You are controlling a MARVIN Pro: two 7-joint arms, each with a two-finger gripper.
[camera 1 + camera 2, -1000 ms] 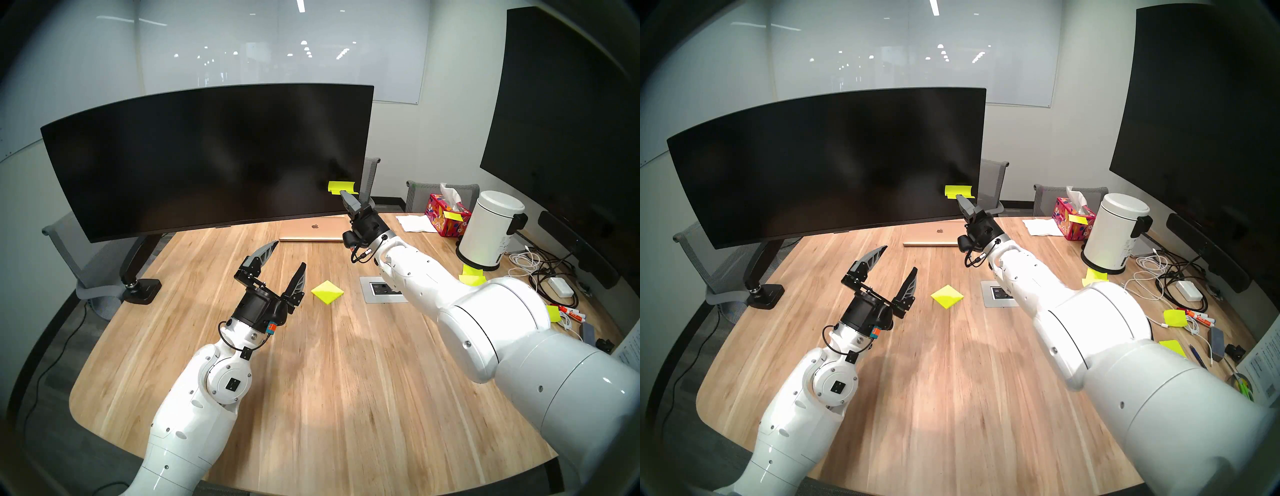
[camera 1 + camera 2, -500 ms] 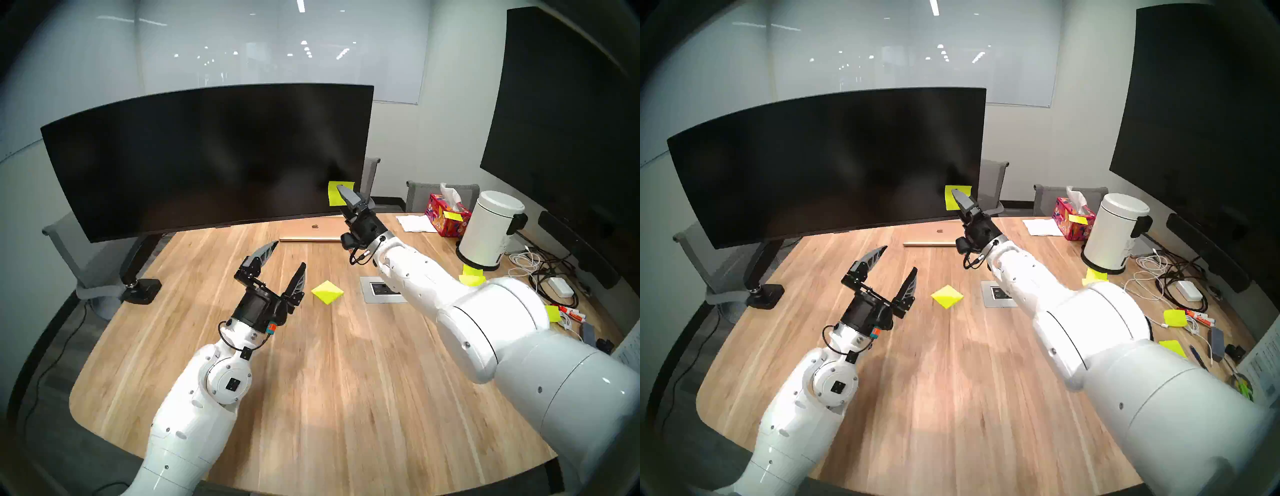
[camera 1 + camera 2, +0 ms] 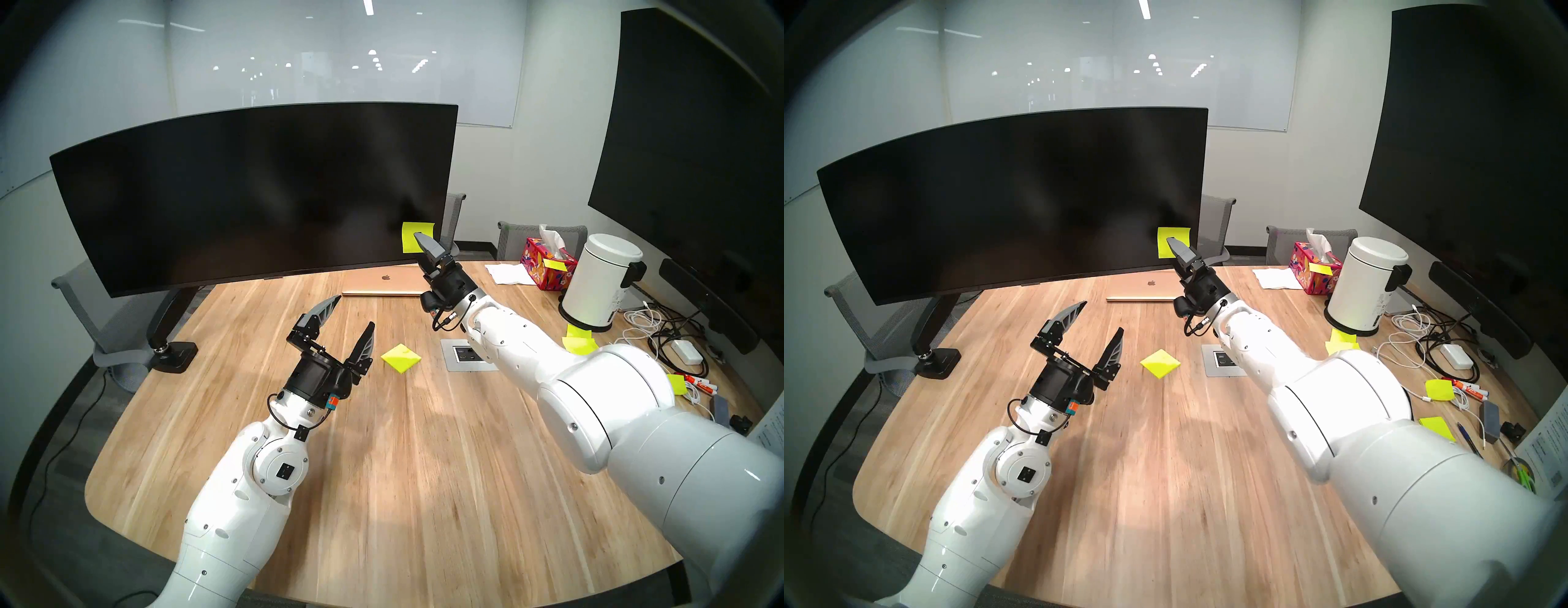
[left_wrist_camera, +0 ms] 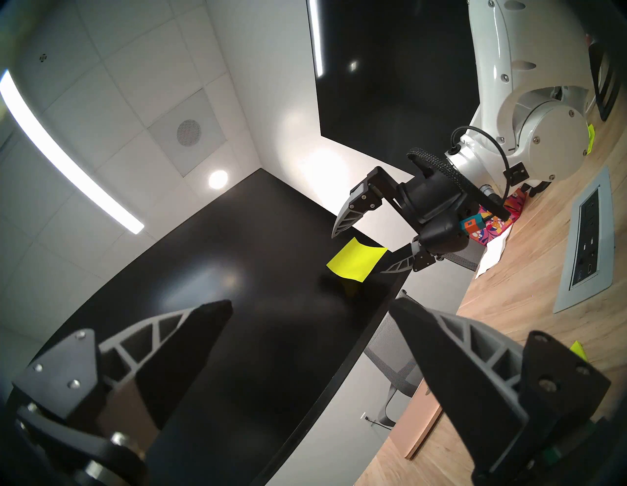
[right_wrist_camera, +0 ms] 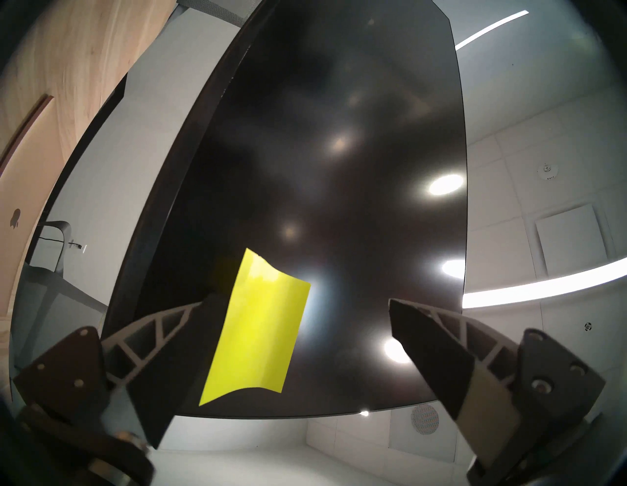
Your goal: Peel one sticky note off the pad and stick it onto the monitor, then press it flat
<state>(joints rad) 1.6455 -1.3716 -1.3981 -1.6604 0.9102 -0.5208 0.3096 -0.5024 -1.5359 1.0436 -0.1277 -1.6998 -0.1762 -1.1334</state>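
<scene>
A neon yellow-green sticky note (image 3: 410,240) (image 3: 1164,244) hangs on the lower right corner of the wide curved black monitor (image 3: 254,191) (image 5: 339,135). Its free edge curls slightly off the screen in the right wrist view (image 5: 261,325). My right gripper (image 3: 432,244) (image 5: 298,298) (image 4: 358,253) is open just in front of the note, one finger on each side and nothing held. The pad (image 3: 401,358) (image 3: 1160,362) lies on the table's middle. My left gripper (image 3: 356,311) (image 4: 310,302) hovers open and empty to the left of the pad.
A closed laptop (image 3: 384,282) lies under the monitor's right end. A tissue box (image 3: 549,263), a white bin (image 3: 602,280), cables and loose yellow notes (image 3: 579,342) crowd the table's right side. A power socket panel (image 3: 469,354) sits right of the pad. A large flat screen (image 3: 687,148) hangs at the right.
My right gripper has opened and let go of the note, which was bent up and now hangs full-length on the screen. That gripper has drawn back a little. The left arm has not moved.
</scene>
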